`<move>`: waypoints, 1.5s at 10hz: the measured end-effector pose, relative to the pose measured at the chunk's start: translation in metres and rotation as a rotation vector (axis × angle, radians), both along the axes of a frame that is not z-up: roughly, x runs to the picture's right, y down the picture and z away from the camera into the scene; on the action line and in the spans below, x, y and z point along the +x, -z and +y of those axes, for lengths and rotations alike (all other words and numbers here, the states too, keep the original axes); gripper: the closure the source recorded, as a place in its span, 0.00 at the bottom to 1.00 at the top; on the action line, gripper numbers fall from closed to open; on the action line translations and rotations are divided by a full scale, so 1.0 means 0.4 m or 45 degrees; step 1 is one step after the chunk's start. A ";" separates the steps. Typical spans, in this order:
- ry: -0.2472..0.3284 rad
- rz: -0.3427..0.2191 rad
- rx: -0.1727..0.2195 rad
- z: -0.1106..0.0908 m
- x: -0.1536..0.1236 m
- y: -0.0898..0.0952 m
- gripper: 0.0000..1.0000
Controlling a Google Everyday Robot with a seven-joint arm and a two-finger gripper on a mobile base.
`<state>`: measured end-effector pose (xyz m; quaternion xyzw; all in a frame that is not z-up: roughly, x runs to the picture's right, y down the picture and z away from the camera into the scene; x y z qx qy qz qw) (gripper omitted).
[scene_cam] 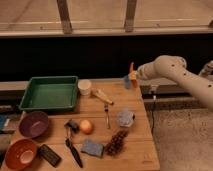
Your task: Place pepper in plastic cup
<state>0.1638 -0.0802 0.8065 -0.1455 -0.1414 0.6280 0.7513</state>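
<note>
Over table point(146, 150) rear: gripper point(130, 80) w/ orange pepper point(132, 69)

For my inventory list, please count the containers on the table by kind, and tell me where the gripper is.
Bowls: 2, the purple bowl and the orange bowl
Trays: 1, the green tray
Cups: 2, the white cup and the blue cup
Total: 5
The gripper is above the far right edge of the table.
</note>
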 end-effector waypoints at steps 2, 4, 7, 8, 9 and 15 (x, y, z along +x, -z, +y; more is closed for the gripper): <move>0.015 -0.002 0.057 -0.062 0.007 -0.027 1.00; 0.037 -0.014 0.104 -0.132 -0.002 -0.068 1.00; 0.049 -0.022 0.130 -0.176 -0.017 -0.115 1.00; 0.048 -0.021 0.132 -0.178 -0.016 -0.113 1.00; 0.046 -0.018 0.131 -0.176 -0.011 -0.114 1.00; 0.033 -0.006 0.098 -0.137 -0.014 -0.166 1.00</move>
